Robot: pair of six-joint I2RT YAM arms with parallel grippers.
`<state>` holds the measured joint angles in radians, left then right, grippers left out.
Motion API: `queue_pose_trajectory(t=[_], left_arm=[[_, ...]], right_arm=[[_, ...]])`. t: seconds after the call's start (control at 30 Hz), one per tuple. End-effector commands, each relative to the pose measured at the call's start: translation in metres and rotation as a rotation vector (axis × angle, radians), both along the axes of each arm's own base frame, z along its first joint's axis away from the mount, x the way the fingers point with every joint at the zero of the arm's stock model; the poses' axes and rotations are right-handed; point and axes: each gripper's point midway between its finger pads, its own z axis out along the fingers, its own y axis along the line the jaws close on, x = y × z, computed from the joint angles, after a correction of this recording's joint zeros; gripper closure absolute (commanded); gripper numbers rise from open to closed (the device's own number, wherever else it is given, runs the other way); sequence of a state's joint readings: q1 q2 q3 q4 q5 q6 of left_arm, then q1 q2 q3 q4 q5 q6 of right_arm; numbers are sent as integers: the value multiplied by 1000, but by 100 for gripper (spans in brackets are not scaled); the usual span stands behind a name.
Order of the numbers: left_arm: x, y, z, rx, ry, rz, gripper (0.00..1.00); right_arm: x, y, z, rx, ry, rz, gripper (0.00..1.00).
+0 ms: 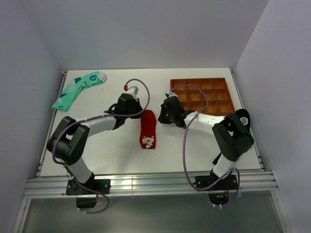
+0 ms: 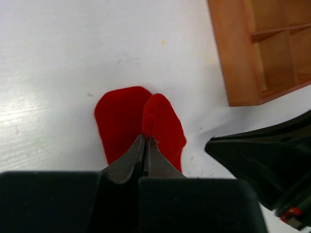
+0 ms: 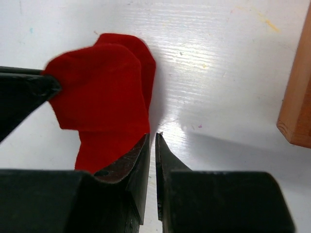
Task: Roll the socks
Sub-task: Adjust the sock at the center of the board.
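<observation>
The red socks (image 1: 148, 127) lie in the middle of the table, lengthwise, with a white figure mark at their near end. My left gripper (image 1: 141, 113) is at their far end, shut on a fold of red fabric (image 2: 163, 121). The right wrist view shows that fold (image 3: 97, 87) lifted off the table, held at its corner by the left gripper's black fingertip (image 3: 46, 86). My right gripper (image 3: 153, 137) is shut just beside the socks' right edge. A thin slit between its fingers shows bare table and nothing is held. It appears as a black shape (image 2: 265, 160) in the left wrist view.
A brown compartment tray (image 1: 204, 94) stands at the back right, close behind the right gripper; its corner (image 2: 243, 58) and edge (image 3: 297, 107) show in the wrist views. A mint-green sock (image 1: 77, 90) lies at the back left.
</observation>
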<state>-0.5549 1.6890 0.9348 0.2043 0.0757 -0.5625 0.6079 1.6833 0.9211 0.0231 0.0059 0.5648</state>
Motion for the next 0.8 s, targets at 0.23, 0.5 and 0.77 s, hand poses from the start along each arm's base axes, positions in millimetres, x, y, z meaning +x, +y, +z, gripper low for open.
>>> queue_pose_trajectory(t=[0.23, 0.5, 0.77], left_arm=[[4, 24, -7, 36, -12, 134, 100], [9, 27, -25, 80, 11, 151, 100], [9, 30, -39, 100, 29, 163, 100]], right_arm=[[-2, 2, 11, 61, -39, 9, 84], [-16, 15, 19, 106, -43, 70, 84], [-55, 30, 35, 155, -35, 144, 83]])
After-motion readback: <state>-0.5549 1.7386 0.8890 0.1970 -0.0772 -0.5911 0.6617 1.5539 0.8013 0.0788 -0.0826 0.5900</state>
